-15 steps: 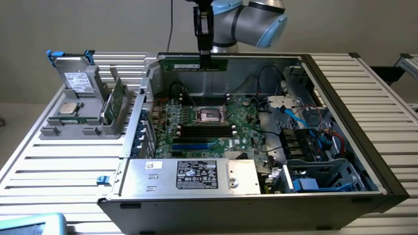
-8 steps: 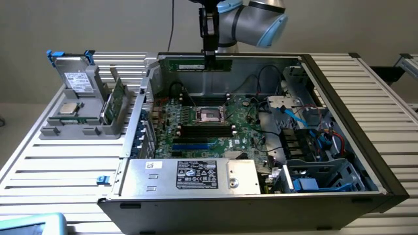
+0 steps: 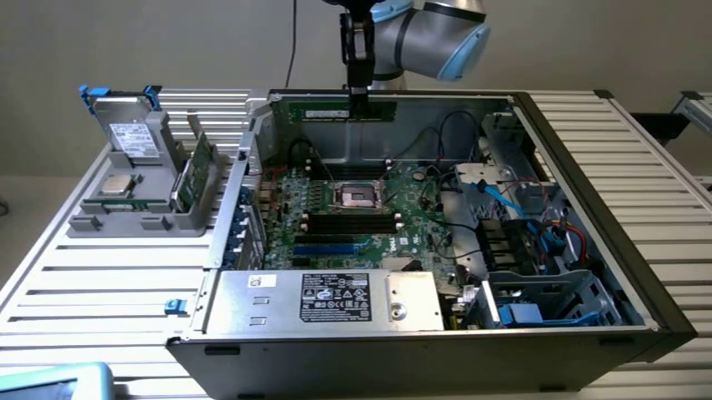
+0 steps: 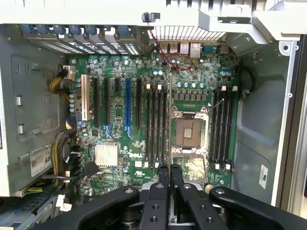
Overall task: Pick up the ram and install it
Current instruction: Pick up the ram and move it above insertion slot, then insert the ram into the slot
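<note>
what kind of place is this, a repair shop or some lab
Most likely a robotics lab or test bench for computer assembly. An open desktop computer case sits on a slatted metal table, a grey parts holder stands beside it, and the gripper holds the ram above the case.

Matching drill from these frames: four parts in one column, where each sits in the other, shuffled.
Things:
1. ram
2. processor chip
3. CPU socket
4. drive

Places:
A. middle of the motherboard
B. clamped in the jaws of the gripper, over the open case
C. standing on edge in the grey holder outside the case
D. lying flat on the grey holder

Pairs: 1-B, 2-D, 3-A, 4-C
</note>
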Controlling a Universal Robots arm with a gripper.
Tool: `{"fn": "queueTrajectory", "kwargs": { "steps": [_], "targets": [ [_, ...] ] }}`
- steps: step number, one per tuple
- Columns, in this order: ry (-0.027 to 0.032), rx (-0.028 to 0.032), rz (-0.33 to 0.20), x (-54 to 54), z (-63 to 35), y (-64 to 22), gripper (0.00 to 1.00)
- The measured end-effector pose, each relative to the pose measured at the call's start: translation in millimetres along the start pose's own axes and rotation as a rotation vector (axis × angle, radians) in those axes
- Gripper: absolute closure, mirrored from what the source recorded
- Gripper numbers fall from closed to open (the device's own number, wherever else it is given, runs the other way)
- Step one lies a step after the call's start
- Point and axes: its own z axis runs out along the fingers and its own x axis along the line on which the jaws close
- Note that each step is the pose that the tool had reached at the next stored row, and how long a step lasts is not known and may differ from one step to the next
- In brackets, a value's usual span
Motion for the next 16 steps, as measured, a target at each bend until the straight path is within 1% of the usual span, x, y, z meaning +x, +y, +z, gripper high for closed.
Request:
{"fn": "queueTrajectory", "kwargs": {
  "steps": [5,9,12,16],
  "targets": [
    [0.0001,0.0,0.0,0.0,0.1,0.0,0.87],
    [0.0,0.0,0.0,-0.2,2.1,-0.2,0.87],
    [0.0,0.0,0.0,-0.5,5.6,-0.3,0.87],
    [0.0001,0.0,0.0,-1.0,12.6,0.0,0.87]
  ]
}}
